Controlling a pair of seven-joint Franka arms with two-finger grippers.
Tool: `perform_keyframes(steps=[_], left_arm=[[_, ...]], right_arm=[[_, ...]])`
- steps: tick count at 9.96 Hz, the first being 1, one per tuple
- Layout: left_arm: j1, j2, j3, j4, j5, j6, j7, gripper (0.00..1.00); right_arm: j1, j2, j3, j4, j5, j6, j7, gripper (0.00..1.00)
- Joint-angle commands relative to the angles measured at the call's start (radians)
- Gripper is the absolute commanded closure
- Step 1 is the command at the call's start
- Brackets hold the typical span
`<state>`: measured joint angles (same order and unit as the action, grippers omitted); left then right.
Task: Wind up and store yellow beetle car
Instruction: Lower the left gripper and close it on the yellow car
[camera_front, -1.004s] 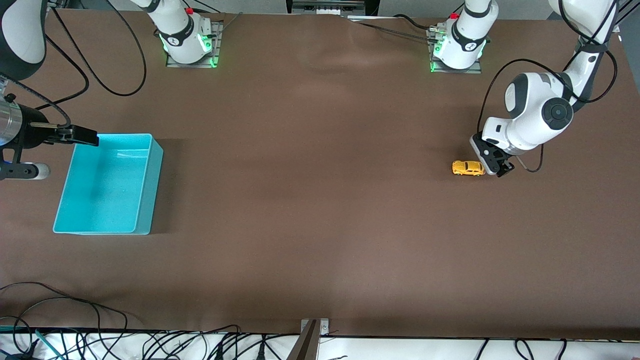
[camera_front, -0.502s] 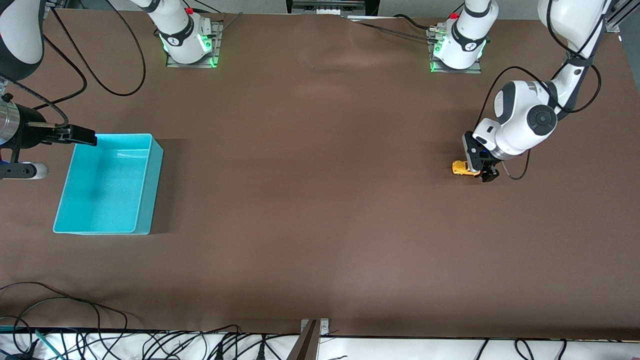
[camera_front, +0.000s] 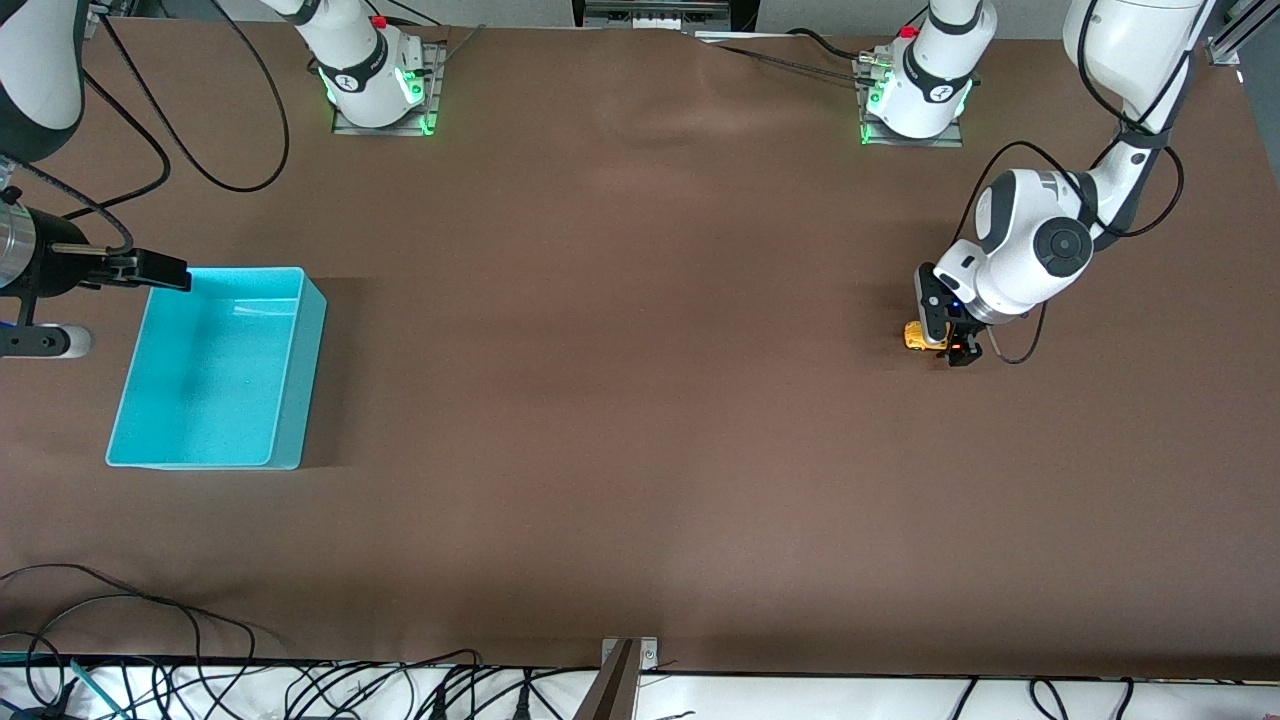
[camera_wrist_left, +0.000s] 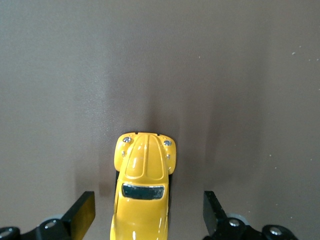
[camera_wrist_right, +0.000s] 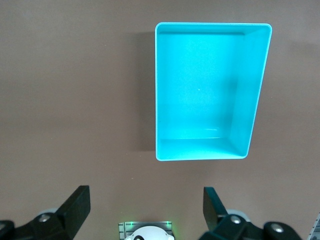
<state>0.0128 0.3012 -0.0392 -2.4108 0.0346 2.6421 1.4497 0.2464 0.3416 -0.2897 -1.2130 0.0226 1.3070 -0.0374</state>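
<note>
Front view: the left gripper is down at the table toward the left arm's end, straddling the yellow beetle car. Left wrist view: the car stands on its wheels between the spread fingers, with a gap on each side and neither finger touching it. Right wrist view: the right gripper, fingers spread and holding nothing, waits in the air above the table just beside the turquoise bin, which lies toward the right arm's end.
</note>
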Motion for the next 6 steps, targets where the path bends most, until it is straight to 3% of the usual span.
perform_keyframes(steps=[1,2,3,6], left_arm=[[-0.007,0.000,0.007,0.009,0.024,0.010,0.023,0.66],[-0.007,0.000,0.007,0.012,0.024,0.009,0.023,0.88],[-0.007,-0.002,0.007,0.012,0.022,0.009,0.021,1.00],[-0.051,-0.011,0.005,0.028,0.013,0.007,0.011,1.00]], right_arm=[[-0.001,-0.023,0.001,-0.025,-0.006,0.000,-0.015,0.00],[-0.001,-0.023,0.001,-0.025,-0.006,0.000,-0.015,0.00],[-0.001,-0.021,0.001,-0.025,-0.006,0.001,-0.015,0.00],[-0.001,-0.021,0.001,-0.025,-0.006,0.001,-0.015,0.00]])
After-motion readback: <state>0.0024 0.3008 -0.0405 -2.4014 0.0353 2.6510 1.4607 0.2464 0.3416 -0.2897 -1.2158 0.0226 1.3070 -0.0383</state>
